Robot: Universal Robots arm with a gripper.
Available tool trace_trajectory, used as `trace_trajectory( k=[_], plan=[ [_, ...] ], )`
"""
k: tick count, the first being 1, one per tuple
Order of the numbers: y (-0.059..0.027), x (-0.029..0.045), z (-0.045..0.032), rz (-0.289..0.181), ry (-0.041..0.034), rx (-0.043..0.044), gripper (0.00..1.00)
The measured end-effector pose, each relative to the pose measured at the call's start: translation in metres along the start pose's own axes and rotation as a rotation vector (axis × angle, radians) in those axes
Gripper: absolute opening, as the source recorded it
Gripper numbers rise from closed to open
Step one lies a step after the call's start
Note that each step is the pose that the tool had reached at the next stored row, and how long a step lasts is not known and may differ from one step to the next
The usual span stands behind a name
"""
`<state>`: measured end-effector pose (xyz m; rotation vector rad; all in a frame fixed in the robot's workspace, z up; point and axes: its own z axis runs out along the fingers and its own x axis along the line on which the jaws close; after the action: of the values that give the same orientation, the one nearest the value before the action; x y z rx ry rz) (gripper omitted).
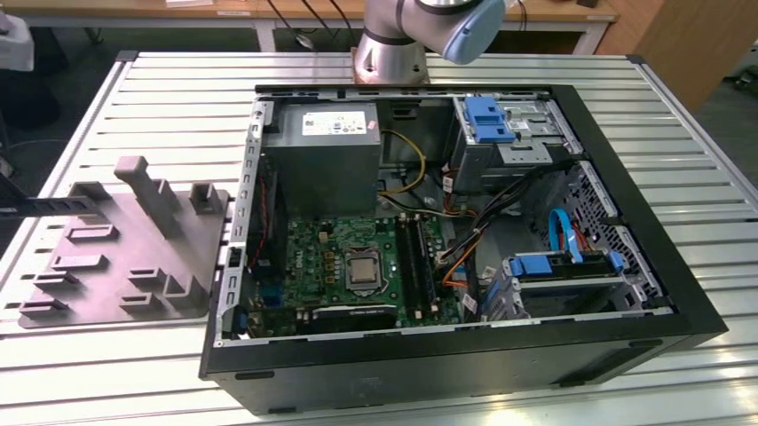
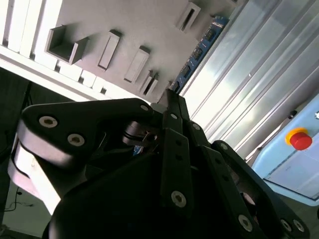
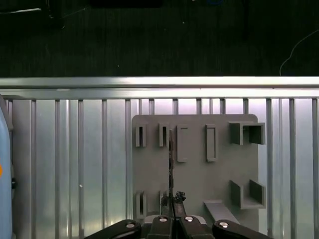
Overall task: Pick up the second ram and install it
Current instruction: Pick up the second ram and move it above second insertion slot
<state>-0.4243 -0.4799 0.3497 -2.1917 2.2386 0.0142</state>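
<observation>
Over the grey slotted holder plate (image 3: 195,174), the gripper (image 3: 172,202) grips the second ram (image 3: 170,154) edge-on, its fingers closed narrowly on the stick.

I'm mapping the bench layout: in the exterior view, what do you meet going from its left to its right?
Grey fixture plate → green motherboard → blue drive caddy.

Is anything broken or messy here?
Nothing looks broken or spilled. The computer case lies open, and its cables are loose but inside it. The gripper is shut on the second ram, over the grey tray.
</observation>
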Motion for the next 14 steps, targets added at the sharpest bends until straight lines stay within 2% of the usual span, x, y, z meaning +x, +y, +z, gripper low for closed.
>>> trace_trajectory(
  k=[6, 14],
  plan=[
    [0.0, -0.0003, -0.022, 0.0, -0.0001, 0.0001, 0.11],
    [0.0, -0.0005, -0.038, 0.0, -0.0001, 0.0001, 0.11]
  ],
)
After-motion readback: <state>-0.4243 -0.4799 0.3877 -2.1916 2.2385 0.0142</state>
